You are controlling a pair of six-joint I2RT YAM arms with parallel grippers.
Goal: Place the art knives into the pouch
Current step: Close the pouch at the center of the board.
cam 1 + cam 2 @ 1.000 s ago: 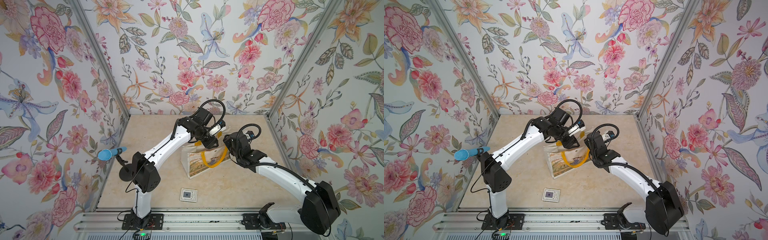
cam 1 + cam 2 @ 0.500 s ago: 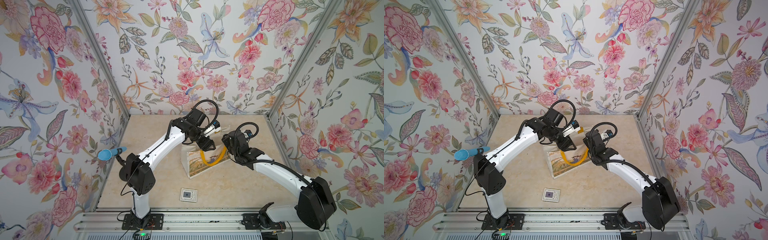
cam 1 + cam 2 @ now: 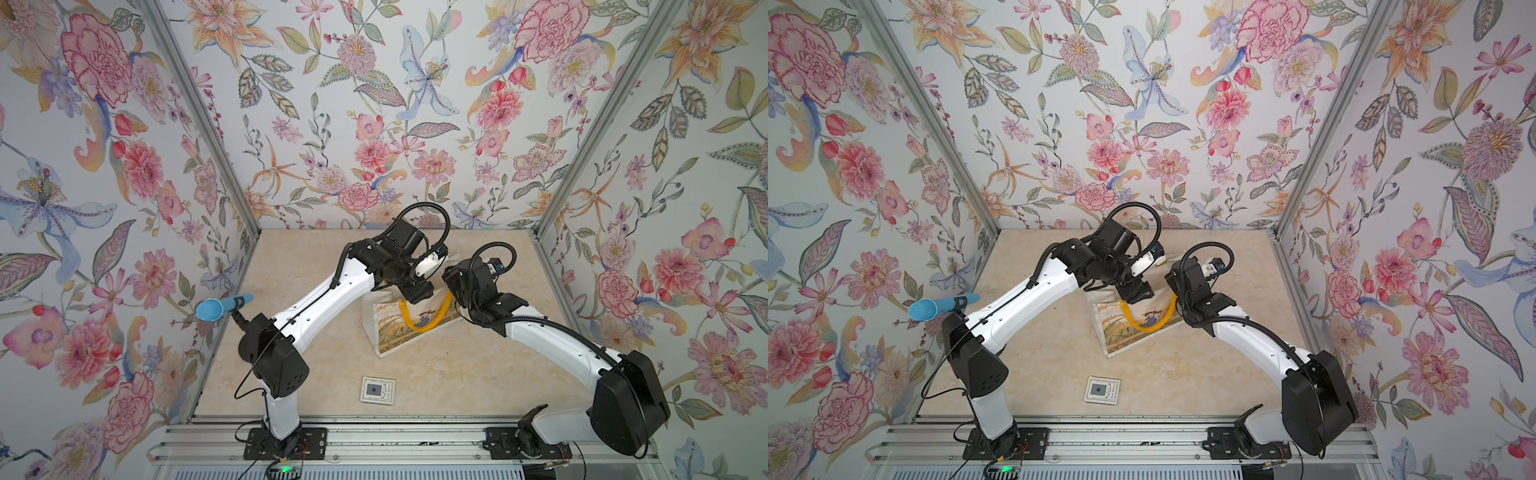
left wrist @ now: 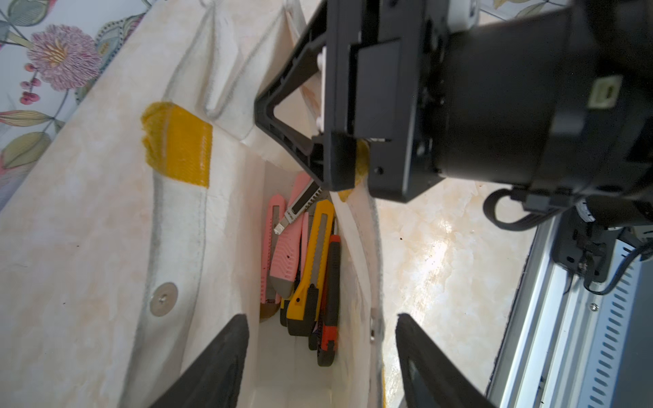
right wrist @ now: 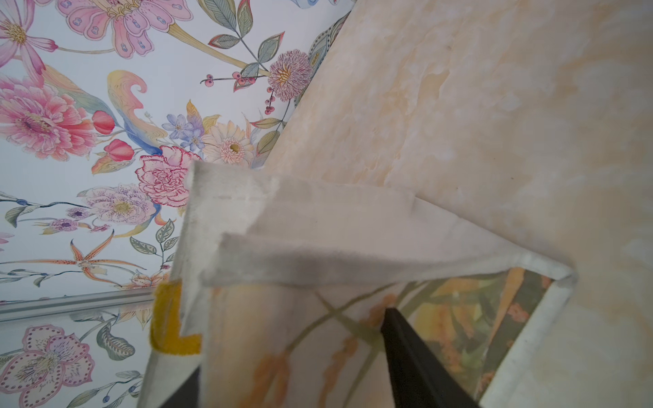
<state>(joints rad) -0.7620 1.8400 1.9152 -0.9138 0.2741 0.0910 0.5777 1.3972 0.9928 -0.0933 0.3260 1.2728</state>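
The pink-and-grey plastic art knife (image 4: 300, 203) is now lying inside the off-white canvas pouch (image 4: 176, 247), so delivery is looking done. My left gripper (image 4: 319, 318), at its twelve o'clock, is spreading wide and holding nothing. My right gripper (image 5: 289, 353) is straddling its two o'clock side, and I cannot tell whether it is pinching.

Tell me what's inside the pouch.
Inside the pouch: utility knives, pink ones, a yellow one, an orange-black one. The right gripper blocks part of the interior; anything beneath them is hidden.

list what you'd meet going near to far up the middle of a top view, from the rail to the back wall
silver aluminium rail → small white square card with a dark centre → off-white canvas pouch with yellow rope handles → floral-papered back wall
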